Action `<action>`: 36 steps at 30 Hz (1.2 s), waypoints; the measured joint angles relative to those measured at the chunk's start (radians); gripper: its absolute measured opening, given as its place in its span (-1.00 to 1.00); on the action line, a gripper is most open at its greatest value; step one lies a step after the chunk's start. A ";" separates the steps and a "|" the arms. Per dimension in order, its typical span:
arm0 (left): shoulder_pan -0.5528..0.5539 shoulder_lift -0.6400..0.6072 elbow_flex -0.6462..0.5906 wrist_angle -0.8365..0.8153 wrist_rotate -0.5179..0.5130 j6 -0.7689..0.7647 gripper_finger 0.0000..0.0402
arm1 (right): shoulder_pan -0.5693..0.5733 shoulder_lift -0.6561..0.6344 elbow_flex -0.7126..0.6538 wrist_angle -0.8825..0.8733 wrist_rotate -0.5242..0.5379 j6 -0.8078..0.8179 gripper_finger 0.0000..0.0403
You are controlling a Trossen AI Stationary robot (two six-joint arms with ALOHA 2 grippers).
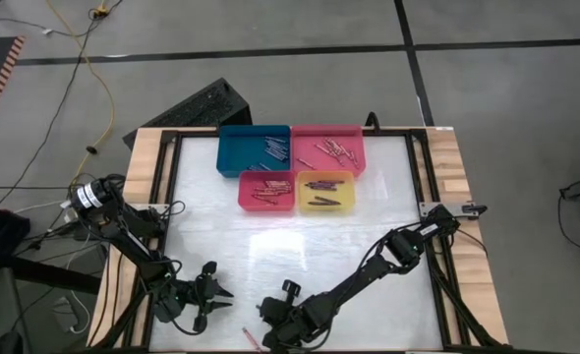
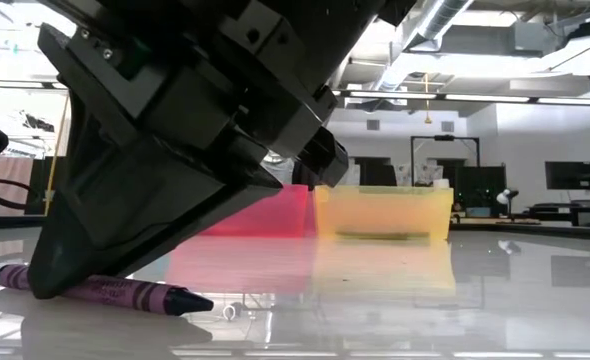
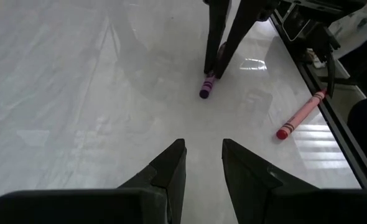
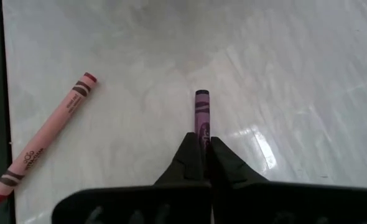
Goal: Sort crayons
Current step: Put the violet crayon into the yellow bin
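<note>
A purple crayon (image 4: 201, 115) lies on the white table near its front edge, and my right gripper (image 4: 203, 146) is shut on it. The same purple crayon (image 2: 125, 292) shows in the low view under the dark finger (image 2: 125, 220). A pink crayon (image 4: 46, 143) lies flat beside it, untouched. My left gripper (image 3: 203, 152) stands open at the front left, pointing at the purple crayon (image 3: 206, 87) with nothing between its fingers. Many more crayons lie in the trays at the far side. My right gripper pinches the purple crayon between its two fingertips (image 4: 193, 155), on its two long sides near one end (image 4: 202, 134). The fingers slant down from the table's far right and lie roughly along the crayon. The crayon lies flat on the table, most of it (image 2: 165, 297) sticking out past the fingers.
Four trays stand at the far middle: blue (image 1: 227, 147), pink (image 1: 344, 131), red (image 1: 245, 192) and yellow (image 1: 327, 177), each with crayons in it. The pink crayon (image 3: 301, 114) lies close to the black front rail (image 3: 336, 118). White table spreads between the grippers and the trays.
</note>
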 joint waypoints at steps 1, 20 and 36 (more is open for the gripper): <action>0.000 0.000 0.000 0.000 0.000 0.000 -0.53 | 0.000 -0.001 -0.001 0.007 0.000 -0.001 -0.98; 0.000 0.000 0.000 -0.009 -0.001 -0.018 -0.53 | -0.073 -0.147 0.037 -0.171 0.021 -0.214 -0.98; 0.000 0.000 0.000 -0.009 -0.001 -0.019 -0.53 | -0.232 -0.398 0.038 -0.815 0.206 -0.260 -0.98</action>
